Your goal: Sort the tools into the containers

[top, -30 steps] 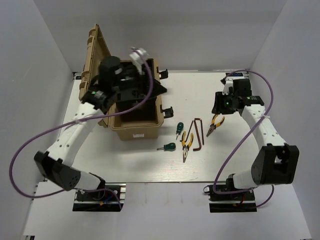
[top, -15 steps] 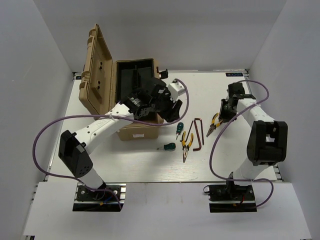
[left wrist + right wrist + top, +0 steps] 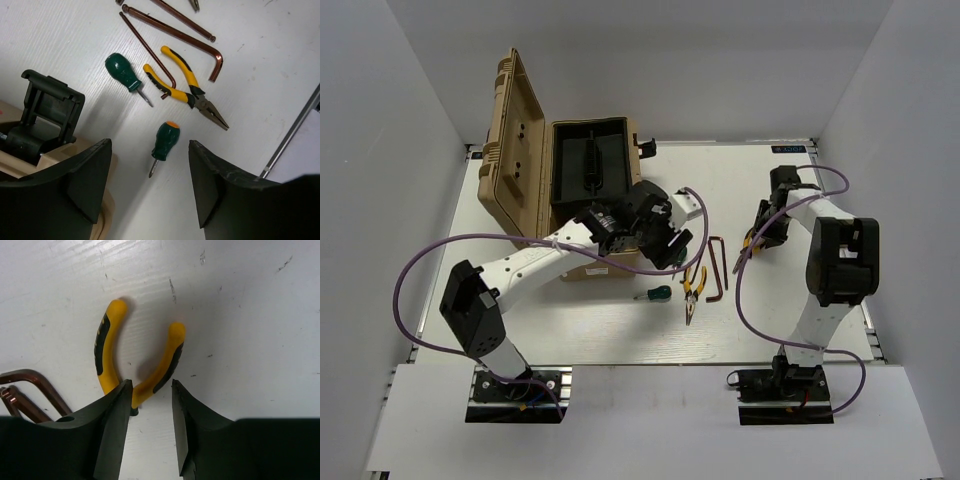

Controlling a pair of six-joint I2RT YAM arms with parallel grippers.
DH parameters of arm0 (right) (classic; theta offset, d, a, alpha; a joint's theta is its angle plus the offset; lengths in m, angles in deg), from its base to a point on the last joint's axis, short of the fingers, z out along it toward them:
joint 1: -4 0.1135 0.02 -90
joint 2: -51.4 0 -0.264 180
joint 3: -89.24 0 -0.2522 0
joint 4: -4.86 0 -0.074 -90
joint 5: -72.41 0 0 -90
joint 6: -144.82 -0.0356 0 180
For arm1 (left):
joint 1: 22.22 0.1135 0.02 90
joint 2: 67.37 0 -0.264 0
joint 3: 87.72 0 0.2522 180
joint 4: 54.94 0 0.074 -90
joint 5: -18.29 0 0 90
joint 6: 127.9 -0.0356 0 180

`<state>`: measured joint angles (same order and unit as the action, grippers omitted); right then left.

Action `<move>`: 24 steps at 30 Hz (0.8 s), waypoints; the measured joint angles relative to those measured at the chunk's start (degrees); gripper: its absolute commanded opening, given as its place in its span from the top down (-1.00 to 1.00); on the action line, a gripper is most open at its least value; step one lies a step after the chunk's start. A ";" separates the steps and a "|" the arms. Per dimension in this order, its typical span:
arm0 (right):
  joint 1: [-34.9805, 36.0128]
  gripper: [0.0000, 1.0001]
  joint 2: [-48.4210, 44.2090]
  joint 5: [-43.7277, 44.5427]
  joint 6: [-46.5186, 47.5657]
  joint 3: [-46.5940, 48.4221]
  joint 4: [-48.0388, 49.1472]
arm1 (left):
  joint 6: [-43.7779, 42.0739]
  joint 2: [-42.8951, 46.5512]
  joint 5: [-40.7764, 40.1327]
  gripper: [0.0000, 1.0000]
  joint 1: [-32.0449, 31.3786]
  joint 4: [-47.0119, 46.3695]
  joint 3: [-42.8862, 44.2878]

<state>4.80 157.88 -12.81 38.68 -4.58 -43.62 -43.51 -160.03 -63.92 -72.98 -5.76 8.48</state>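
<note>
Ahead of my open left gripper (image 3: 150, 145) lie two green-handled screwdrivers (image 3: 166, 140) (image 3: 124, 75), yellow-handled pliers (image 3: 182, 92) and three dark-red hex keys (image 3: 172, 34); nothing is between its fingers. From above, this gripper (image 3: 670, 250) hovers at the tan case's front right corner, covering one screwdriver. The other screwdriver (image 3: 655, 293), pliers (image 3: 692, 285) and hex keys (image 3: 716, 265) show there. My right gripper (image 3: 760, 230) is low over a second pair of pliers (image 3: 167, 357). Its jaws (image 3: 151, 384) stand open, with one handle running between the tips.
The tan case (image 3: 592, 262) stands open at the left, lid (image 3: 515, 130) upright, a black tray (image 3: 588, 165) inside. Its black latch (image 3: 47, 107) is close to my left finger. White walls enclose the table; a hex key bend (image 3: 30, 380) lies left of the right gripper.
My left arm swung from above the open case down to its front right corner, over the tools. My right gripper turned and lowered onto the right-hand pliers.
</note>
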 measured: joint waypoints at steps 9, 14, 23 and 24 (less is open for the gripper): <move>0.02 0.16 1.09 2.21 -1.57 -1.09 1.05 | 0.11 -0.55 -4.33 -0.42 -1.18 -0.26 -1.46; -0.46 0.58 1.29 2.58 -2.71 -1.60 1.95 | 0.98 -3.02 -6.58 -0.42 -3.10 -0.24 -1.46; -3.80 1.00 -0.17 -1.33 -4.92 -3.67 3.43 | 7.37 -11.34 -13.25 -0.42 -6.97 0.46 -0.85; -4.17 1.00 -0.55 -2.12 -4.92 -4.07 3.50 | 8.09 -11.65 -13.62 -0.45 -7.02 0.37 -0.90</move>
<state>0.63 157.33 -14.93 33.76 -8.64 -40.12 -35.42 -171.68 -77.54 -80.00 -5.39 7.58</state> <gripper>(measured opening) 0.201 0.709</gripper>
